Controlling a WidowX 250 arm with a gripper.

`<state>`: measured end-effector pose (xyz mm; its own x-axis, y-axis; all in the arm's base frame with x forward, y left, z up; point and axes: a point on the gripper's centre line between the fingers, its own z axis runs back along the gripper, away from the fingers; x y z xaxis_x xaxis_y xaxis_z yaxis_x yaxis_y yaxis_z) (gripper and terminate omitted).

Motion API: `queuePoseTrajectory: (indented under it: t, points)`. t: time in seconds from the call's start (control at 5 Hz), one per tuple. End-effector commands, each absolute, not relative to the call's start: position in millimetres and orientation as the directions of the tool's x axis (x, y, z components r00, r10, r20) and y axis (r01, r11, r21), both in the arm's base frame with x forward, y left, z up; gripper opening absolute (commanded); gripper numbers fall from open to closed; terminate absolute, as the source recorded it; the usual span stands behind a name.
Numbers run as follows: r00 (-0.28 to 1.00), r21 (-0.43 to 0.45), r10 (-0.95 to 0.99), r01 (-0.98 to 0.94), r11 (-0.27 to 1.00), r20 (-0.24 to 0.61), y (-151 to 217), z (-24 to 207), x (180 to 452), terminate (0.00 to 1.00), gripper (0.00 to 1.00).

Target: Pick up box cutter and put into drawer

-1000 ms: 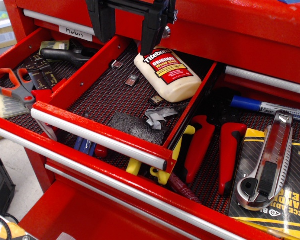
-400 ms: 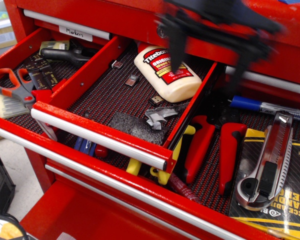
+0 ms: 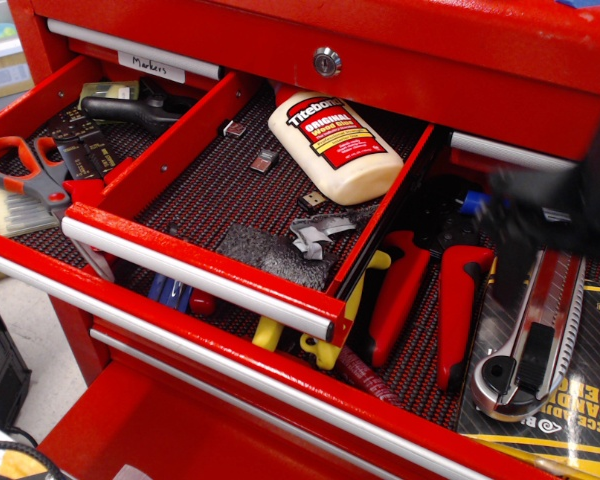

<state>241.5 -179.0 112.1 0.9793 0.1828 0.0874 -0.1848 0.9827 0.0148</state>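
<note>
The box cutter [image 3: 533, 345] is a long flat silver knife with a black slider and a round knob at its near end. It lies on a black and yellow package [image 3: 592, 400] in the lower right drawer. My gripper [image 3: 565, 275] is a dark motion-blurred shape over the cutter's far end. One finger [image 3: 511, 268] comes down left of the cutter and the other is at the right frame edge, so the jaws stand apart and hold nothing. The open upper drawer [image 3: 200, 265] with its silver handle sits in the middle.
A Titebond glue bottle [image 3: 335, 145] and small parts lie in the open upper drawer. Red-handled pliers [image 3: 420, 300] lie left of the cutter. A blue marker cap [image 3: 470, 204] peeks from behind the gripper. Orange scissors [image 3: 30, 175] lie in the left drawer.
My gripper has swept from above the glue bottle at the top centre to the right and down, and now hangs over the box cutter's far end. Nothing else has moved.
</note>
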Motion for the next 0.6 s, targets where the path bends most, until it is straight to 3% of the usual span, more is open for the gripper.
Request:
queuePoseTrajectory:
  t: [0.0,0.4]
  points:
    - [0.975,-0.003,0.151,-0.152,0.988,0.161,-178,99,262,0.0,1.0]
    - [0.972,-0.053,0.137,-0.13,0.99,0.189,-169,80,268,0.0,1.0]
